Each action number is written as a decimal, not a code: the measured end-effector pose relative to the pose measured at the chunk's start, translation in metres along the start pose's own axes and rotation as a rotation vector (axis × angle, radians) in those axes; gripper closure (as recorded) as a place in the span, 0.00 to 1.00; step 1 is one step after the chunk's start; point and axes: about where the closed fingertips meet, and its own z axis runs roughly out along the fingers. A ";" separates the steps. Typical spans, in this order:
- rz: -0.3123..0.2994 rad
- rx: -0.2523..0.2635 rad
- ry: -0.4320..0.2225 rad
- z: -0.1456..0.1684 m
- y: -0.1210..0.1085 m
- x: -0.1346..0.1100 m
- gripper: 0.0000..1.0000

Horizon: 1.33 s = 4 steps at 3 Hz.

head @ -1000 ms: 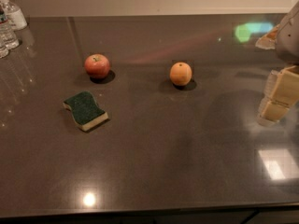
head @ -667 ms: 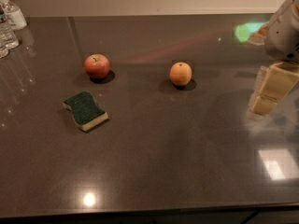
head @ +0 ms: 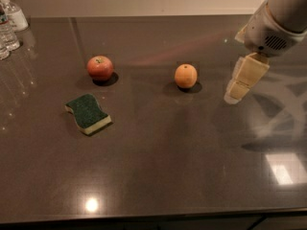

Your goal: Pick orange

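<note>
We look down on a dark, glossy bench [head: 168,166] with the orange [head: 185,75] resting on its surface in the far half, roughly midway between the left and right edges. The fruit sits alone with nothing touching it, and a small shadow pools at its base. The end effector [head: 233,96] hangs to the right of the orange, between the fruit and the right edge, near it but clearly apart. Its pale beige tip slants downward and toward the left, with a faint reflection on the bench beneath it. From this angle we cannot tell whether the end effector is spread or pressed together; the orange is not in its grasp. The white arm [head: 276,25] that carries it comes in over the far right corner, and we see a vented housing just above the beige part. A red apple [head: 100,67] stands toward the left edge, about as far back as the orange and well apart from it. A sponge [head: 88,114] with a green top and a yellow underside lies flat a little closer to the front edge than the apple, slightly nearer the left edge, and not touching it. Clear plastic bottles [head: 10,25] are grouped at the far left corner, partly cut off at the border of the view. A small bright glare [head: 91,204] shows on the bench near the front edge.
</note>
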 end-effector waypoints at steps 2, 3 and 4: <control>0.034 -0.050 -0.071 0.049 -0.036 -0.021 0.00; 0.043 -0.081 -0.095 0.074 -0.048 -0.035 0.00; 0.046 -0.107 -0.118 0.096 -0.053 -0.049 0.00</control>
